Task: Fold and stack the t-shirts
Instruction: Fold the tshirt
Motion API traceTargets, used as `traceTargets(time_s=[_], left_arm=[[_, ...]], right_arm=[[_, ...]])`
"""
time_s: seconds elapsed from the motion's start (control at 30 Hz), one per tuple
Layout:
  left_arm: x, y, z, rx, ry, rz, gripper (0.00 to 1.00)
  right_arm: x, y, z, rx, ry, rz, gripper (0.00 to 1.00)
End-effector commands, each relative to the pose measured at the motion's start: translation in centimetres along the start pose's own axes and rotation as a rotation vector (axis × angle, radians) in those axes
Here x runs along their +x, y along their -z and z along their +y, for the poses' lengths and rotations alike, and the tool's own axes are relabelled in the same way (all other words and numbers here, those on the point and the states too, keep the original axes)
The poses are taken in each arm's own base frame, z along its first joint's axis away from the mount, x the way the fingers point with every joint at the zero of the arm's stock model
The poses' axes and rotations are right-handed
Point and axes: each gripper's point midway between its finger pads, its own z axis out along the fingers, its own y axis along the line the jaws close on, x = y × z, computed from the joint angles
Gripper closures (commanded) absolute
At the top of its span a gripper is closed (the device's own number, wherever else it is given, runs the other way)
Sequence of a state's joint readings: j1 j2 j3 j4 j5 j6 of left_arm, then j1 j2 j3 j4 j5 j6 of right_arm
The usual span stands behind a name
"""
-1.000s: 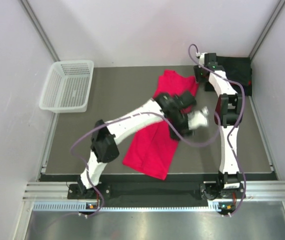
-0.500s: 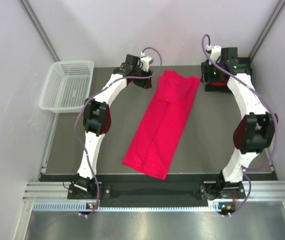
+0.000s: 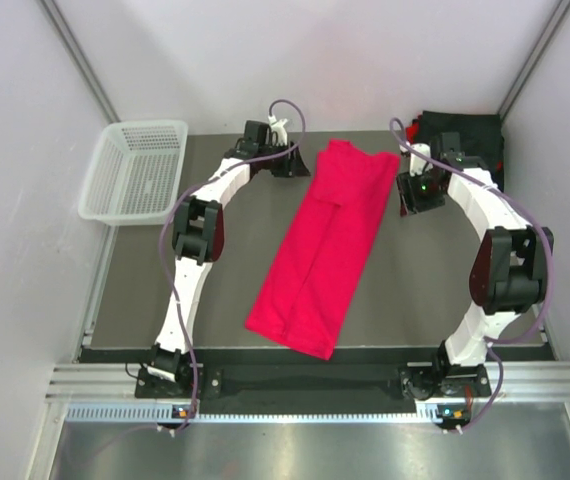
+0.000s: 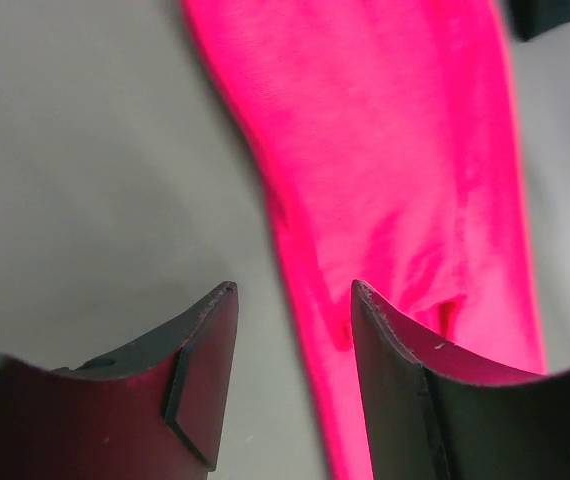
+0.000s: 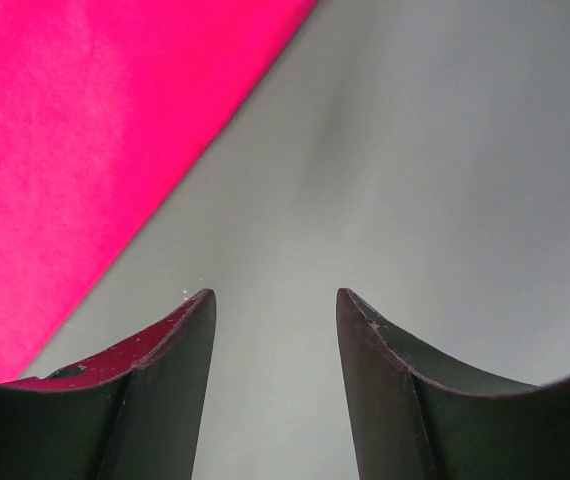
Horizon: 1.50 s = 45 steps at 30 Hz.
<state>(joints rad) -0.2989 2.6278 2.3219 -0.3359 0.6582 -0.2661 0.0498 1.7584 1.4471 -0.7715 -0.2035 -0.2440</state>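
The red t-shirt [image 3: 327, 248] lies flat on the dark table as a long narrow strip, folded lengthwise, running from the far middle to the near middle. My left gripper [image 3: 295, 165] is open and empty at its far left corner; in the left wrist view [image 4: 293, 300] the shirt's edge [image 4: 385, 170] lies between and beyond the jaws. My right gripper [image 3: 406, 192] is open and empty just right of the shirt's far right edge; its view [image 5: 275, 305] shows bare table between the jaws and red cloth [image 5: 75, 150] to the left. Black t-shirts [image 3: 470, 135] lie piled in the far right corner.
A white mesh basket [image 3: 135, 170] stands at the far left edge of the table. Grey walls close in the table on the left, right and far sides. A metal rail [image 3: 315, 380] runs along the near edge by the arm bases.
The left arm swung from over the shirt's middle out to its far left corner. The right gripper rose from the shirt's far right corner and came nearer, to beside its far right edge.
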Motion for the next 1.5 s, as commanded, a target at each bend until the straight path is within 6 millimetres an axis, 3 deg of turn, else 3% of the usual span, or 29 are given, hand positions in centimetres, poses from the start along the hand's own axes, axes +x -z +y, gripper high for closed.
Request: traceTargets(time_s=[0.0,0.33,0.57,0.67,0.83,0.9,1.1,1.2,1.47], left_arm=[[-1.5,-0.4,-2.3,0.137,-0.004,-0.044,0.47],[0.4,-1.4,-1.6,0.151,0.029,-0.008,0.48],[2.1,-2.7,-1.9,0.177,0.035,0.023,0.53],[2.6,-3.3,-2.0,0.181,0.036,0.029,0.60],[3.2,-4.1,-1.2,0.155,0.045,0.030,1.00],[3.0,-4.2,-0.7,0.141,0.044,0.023,1.00],[0.8,-2.1,0.8,0.048,0.061,-0.018,1.00],[0.9,-0.5,1.6,0.020,0.095,-0.008,1.00],[1.7,3.0,4.6,-0.065,0.084,0.031,1.00]], right_arm=[[-1.8,2.1,-0.4,0.042,0.049,-0.071,0.48],[-4.3,1.7,-1.3,0.063,0.063,-0.096,0.48],[-3.6,1.2,-1.5,0.073,0.063,-0.079,0.48],[-3.4,1.1,-1.5,0.075,0.062,-0.074,0.48],[-3.5,1.2,-1.7,0.085,0.065,-0.076,0.48],[-3.4,1.2,-1.8,0.089,0.070,-0.073,0.48],[-3.0,0.0,-2.1,0.099,0.065,-0.050,0.48],[-3.5,-1.2,-2.6,0.097,0.054,-0.041,0.48],[-7.8,-5.1,-2.3,0.056,0.045,-0.079,0.49]])
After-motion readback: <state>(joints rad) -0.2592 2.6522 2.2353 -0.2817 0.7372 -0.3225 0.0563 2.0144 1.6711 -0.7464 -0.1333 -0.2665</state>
